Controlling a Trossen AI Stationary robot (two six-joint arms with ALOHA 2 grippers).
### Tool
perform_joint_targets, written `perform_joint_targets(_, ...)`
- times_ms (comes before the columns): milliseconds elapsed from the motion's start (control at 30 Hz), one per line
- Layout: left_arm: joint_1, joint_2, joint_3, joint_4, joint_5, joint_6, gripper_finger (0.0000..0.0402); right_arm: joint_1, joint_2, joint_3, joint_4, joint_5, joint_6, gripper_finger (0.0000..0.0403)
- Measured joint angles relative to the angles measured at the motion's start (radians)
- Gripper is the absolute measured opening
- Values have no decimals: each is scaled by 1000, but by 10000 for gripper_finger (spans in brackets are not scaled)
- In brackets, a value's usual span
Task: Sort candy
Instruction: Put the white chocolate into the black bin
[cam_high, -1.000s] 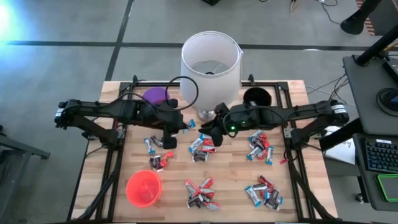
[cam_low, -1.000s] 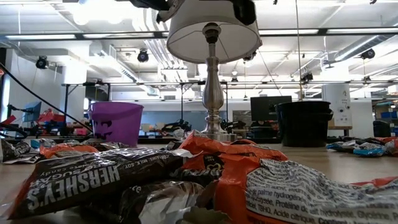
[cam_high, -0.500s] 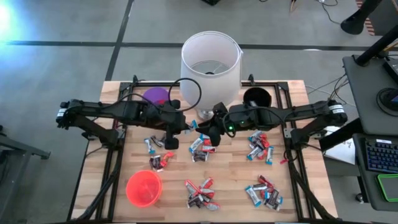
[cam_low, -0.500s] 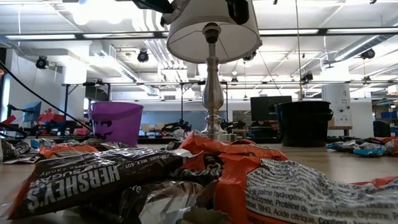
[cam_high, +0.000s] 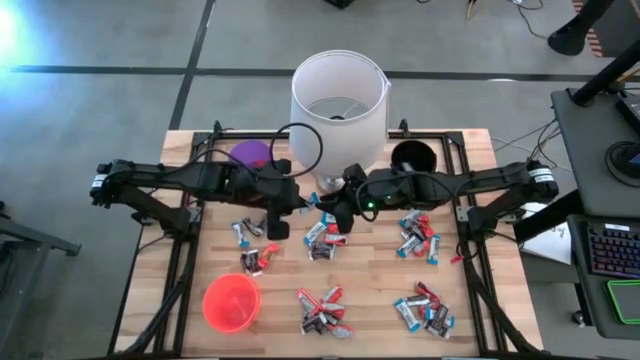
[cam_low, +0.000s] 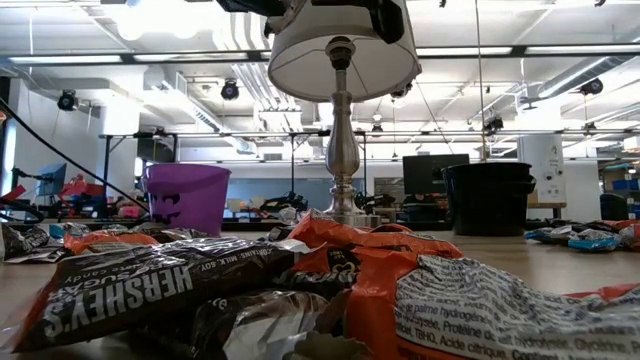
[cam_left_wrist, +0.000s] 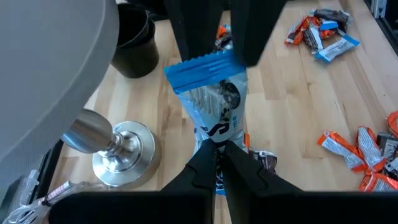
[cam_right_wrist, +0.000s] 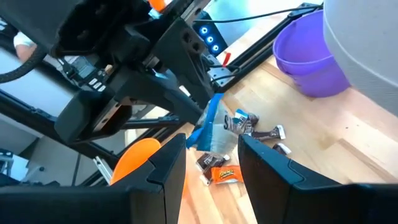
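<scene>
Left gripper pinches the lower end of a blue-and-white candy bar, lifted above the table near the lamp base, in front of the lamp shade. Right gripper faces it, fingers part open, straddling the free end without closing. Judgement: wrapper is light, crinkly and slick; bar inside is stiff; best grip is across the body, not the crimped seal. Other candy piles lie loose on the wood; purple cup, red cup and black cup stand apart. Versus the earlier frame: both grippers have edged slightly closer together; candy is still held.
</scene>
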Motion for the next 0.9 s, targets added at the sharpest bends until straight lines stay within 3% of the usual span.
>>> perform_joint_targets(700,2,18,0,128,0,18,0,-11,0,0,46,42,-26,136)
perform_joint_targets(900,2,34,0,129,0,29,0,-11,0,0,28,51,-52,79)
